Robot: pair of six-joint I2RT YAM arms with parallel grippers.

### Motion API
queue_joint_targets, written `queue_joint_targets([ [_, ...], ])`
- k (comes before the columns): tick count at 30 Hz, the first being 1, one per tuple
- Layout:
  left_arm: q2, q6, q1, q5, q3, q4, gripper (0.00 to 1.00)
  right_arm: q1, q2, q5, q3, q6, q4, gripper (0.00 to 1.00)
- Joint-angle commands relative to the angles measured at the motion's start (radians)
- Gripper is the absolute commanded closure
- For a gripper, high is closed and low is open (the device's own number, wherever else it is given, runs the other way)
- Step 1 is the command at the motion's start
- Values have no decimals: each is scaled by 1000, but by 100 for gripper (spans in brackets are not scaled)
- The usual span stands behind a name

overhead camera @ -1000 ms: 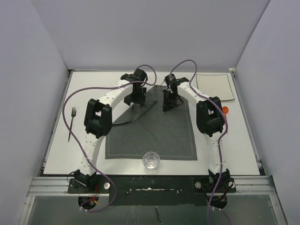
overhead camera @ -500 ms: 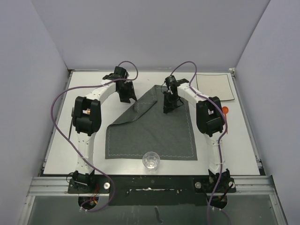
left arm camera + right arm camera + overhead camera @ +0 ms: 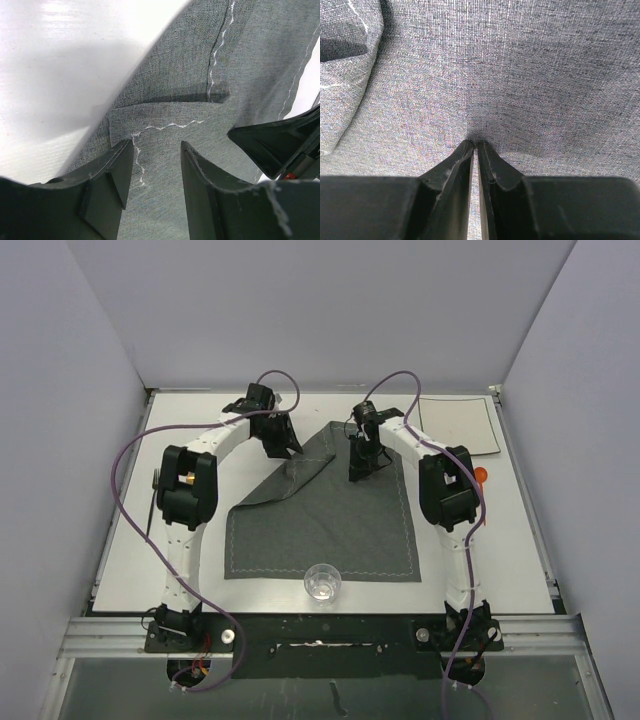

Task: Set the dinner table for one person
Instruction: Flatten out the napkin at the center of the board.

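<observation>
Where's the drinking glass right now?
In the top view, the glass stands at the near edge of the grey placemat, about midway along it, on the robot's side.

The dinner table [image 3: 510,550] is enclosed on three sides by plain pale walls: a back wall [image 3: 320,310], a left wall [image 3: 50,440] and a right wall [image 3: 590,420]. An aluminium rail [image 3: 100,638] is fixed along its near edge, above a dull grey surface [image 3: 110,690]. Everything is softly, evenly lit.

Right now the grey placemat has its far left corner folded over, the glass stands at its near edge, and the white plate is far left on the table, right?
No. The top external view shows the white plate far right on the table, not far left. The fold in the grey placemat and the glass at its near edge are as you say.
</observation>
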Motion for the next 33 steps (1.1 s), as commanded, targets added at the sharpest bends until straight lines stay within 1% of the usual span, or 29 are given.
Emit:
queue_joint_targets([
  [1, -56, 4, 1, 5, -6, 45, 59, -5, -24, -5, -8, -13, 13, 87],
  [9, -39, 31, 9, -44, -25, 23, 59, -7, -27, -6, -14, -14, 15, 88],
  [16, -24, 58, 8, -81, -8, -1, 59, -7, -25, -7, -17, -14, 17, 88],
  [33, 9, 51, 4, -61, -3, 8, 60, -10, -14, -9, -2, -18, 10, 88],
])
